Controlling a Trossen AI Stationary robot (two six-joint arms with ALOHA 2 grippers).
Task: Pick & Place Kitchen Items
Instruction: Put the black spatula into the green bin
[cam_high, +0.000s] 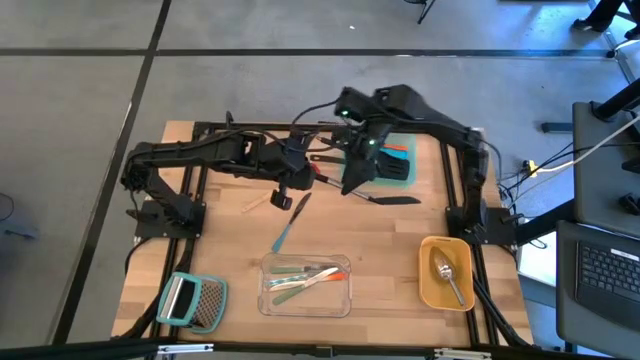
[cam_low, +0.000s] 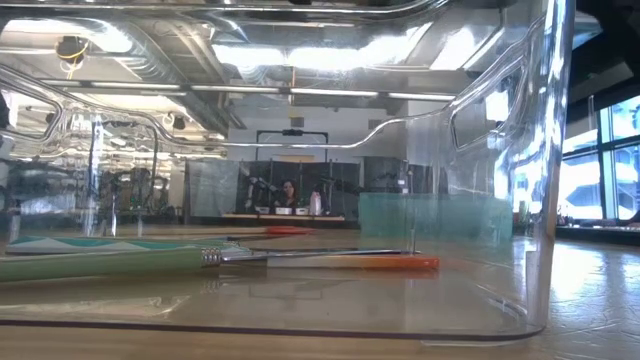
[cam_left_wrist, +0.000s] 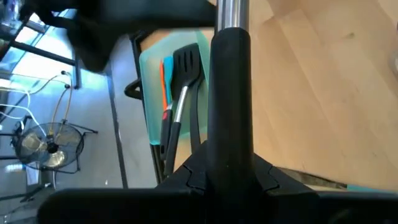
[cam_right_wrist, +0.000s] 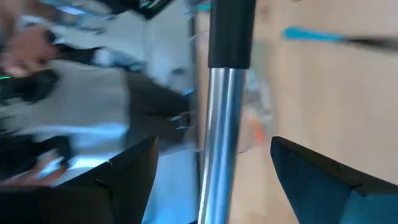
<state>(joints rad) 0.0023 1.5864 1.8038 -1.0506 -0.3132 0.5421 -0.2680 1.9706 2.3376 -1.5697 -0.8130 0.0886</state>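
My left gripper (cam_high: 284, 196) hung over the middle of the wooden table (cam_high: 400, 240), clenched on a utensil with a black grip and a steel shaft (cam_left_wrist: 231, 74); my right gripper (cam_high: 352, 178) was just beside it, and its wrist view showed the same steel shaft running between my spread fingers (cam_right_wrist: 134, 177), not yet pinched. To the right of them the flat teal container (cam_high: 400, 165) carried a black slotted spatula (cam_left_wrist: 188, 62) and a slim orange tool (cam_left_wrist: 166, 74). A slim teal tool (cam_high: 288, 228) lay loose on the table. The clear plastic container (cam_high: 306, 286) near the front edge held green and orange tools (cam_low: 330, 262), and the yellow container (cam_high: 446, 273) held a silver spoon (cam_high: 448, 276).
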